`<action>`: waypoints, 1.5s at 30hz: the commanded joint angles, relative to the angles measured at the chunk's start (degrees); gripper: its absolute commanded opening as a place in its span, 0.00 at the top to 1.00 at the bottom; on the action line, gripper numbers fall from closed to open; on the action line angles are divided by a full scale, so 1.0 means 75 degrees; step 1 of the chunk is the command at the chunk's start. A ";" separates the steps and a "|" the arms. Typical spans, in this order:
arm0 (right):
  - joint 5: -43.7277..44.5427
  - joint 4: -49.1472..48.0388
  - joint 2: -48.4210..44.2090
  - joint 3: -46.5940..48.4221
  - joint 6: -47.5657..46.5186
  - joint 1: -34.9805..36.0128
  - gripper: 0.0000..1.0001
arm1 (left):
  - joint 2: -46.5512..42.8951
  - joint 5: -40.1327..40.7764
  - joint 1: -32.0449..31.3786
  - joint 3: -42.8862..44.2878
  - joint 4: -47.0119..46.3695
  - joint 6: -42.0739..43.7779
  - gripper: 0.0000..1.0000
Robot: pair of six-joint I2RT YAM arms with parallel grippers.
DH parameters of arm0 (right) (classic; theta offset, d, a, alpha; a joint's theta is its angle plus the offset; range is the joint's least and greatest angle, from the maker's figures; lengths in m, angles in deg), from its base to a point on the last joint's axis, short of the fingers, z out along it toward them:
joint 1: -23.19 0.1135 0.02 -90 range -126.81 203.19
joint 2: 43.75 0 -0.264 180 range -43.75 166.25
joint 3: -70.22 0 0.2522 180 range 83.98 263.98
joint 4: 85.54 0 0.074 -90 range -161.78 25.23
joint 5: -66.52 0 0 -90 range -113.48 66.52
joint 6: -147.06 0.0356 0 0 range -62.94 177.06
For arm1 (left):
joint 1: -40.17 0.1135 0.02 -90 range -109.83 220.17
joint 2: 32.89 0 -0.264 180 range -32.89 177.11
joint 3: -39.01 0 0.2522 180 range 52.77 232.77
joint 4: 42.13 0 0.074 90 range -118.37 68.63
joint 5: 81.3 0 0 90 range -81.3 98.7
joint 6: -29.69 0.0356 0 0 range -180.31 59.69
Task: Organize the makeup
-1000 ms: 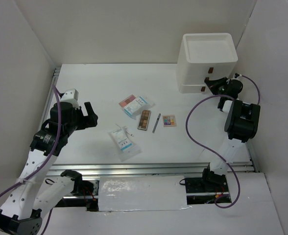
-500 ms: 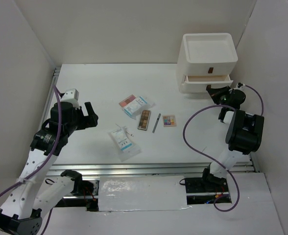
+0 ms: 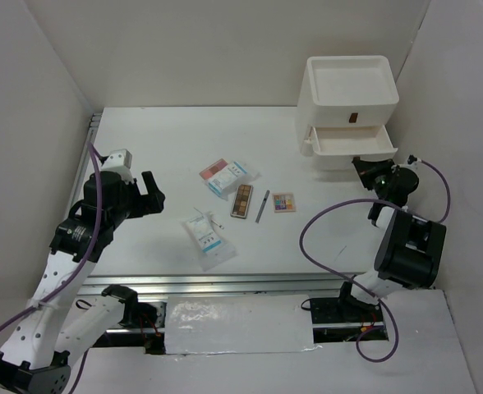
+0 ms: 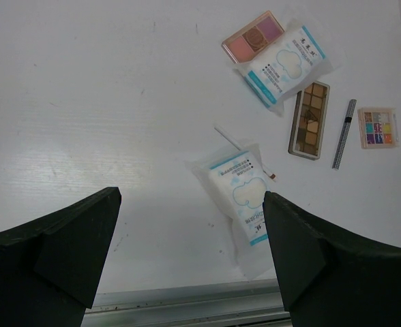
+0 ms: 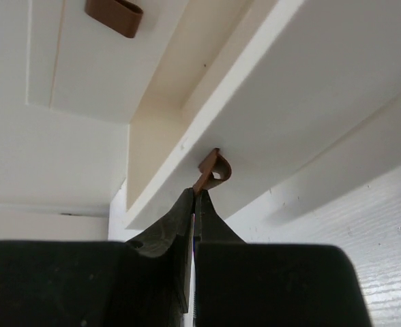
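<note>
Left gripper (image 4: 190, 204) agape (right gripper (image 5: 195, 199) pinched tight)

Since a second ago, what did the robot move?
The right gripper, shut on the brown tab, pulled the lower drawer out toward the arms' bases. The left gripper stayed open and still, and the makeup did not move.
</note>
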 commanded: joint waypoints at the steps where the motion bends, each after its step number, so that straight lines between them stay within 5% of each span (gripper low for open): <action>1: 0.0113 0.0027 -0.0732 0.0022 -0.0151 -0.0045 1.00 | -0.0122 -0.0119 -0.0030 -0.0053 -0.0317 0.0139 0.01; 4: 0.0137 0.0333 -0.0932 0.0104 -0.0350 -0.0057 0.97 | -0.0145 -0.0095 -0.0041 -0.0064 -0.0317 0.0127 0.01; 6: 0.0044 0.0567 -0.0909 0.0175 -0.0386 -0.0080 0.84 | -0.0122 -0.0072 -0.0053 -0.0053 -0.0329 0.0127 0.01; 10: -0.0062 0.0485 -0.1084 0.0034 -0.0245 -0.0104 0.42 | -0.0099 -0.0037 -0.0065 -0.0053 -0.0306 0.0104 0.01; 11: -0.0062 0.0532 -0.1166 -0.0012 -0.0233 -0.0104 0.24 | -0.0087 -0.0037 -0.0077 -0.0053 -0.0306 0.0115 0.01; 14: -0.0155 0.0510 -0.1587 -0.0270 -0.0187 -0.0058 0.00 | -0.0052 -0.0025 -0.0077 -0.0053 -0.0306 0.0115 0.01; 22: 0.0754 0.2788 -0.3415 -0.0131 -0.1261 0.1019 0.00 | 0.0019 0.0127 -0.0077 -0.0029 -0.0270 0.0080 0.01; 27: 0.3006 0.5063 -0.4120 0.0830 -0.2762 0.3580 0.00 | 0.0124 0.0291 -0.0065 -0.0018 -0.0224 0.0022 0.01; 39: 0.6158 0.8207 -0.2656 0.3010 -0.3714 0.6973 0.00 | 0.0568 0.0479 -0.0065 0.0052 -0.0060 -0.0072 0.01; 45: 0.5938 0.8020 -0.2246 0.3302 -0.3819 0.7582 0.00 | 0.0968 0.0397 -0.0077 0.0123 0.0034 -0.0084 0.01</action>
